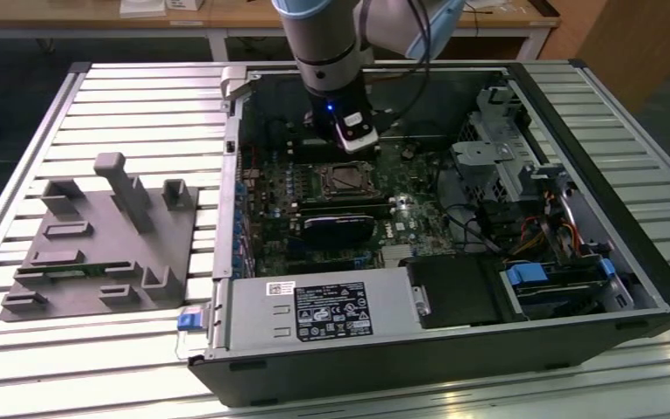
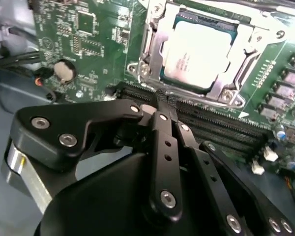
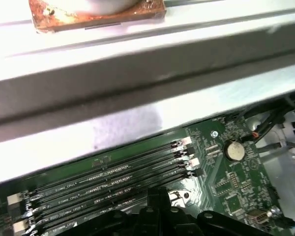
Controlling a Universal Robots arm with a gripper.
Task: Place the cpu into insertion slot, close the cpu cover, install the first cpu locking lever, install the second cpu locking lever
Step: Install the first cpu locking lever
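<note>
Looking in the second wrist view, you see the cpu (image 2: 199, 51) seated in the insertion slot (image 2: 152, 59), the clenched, empty tool (image 2: 160, 101) just beside it.

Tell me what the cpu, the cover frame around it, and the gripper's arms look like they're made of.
The cpu: pale brushed metal face, matte with soft glare, on a green board edge. The cpu cover: thin bare steel by the look, bright and reflective at its edges. The gripper: black matte links, likely anodised metal or hard plastic, joined with shiny silver screws; the look leaves that open.
</note>
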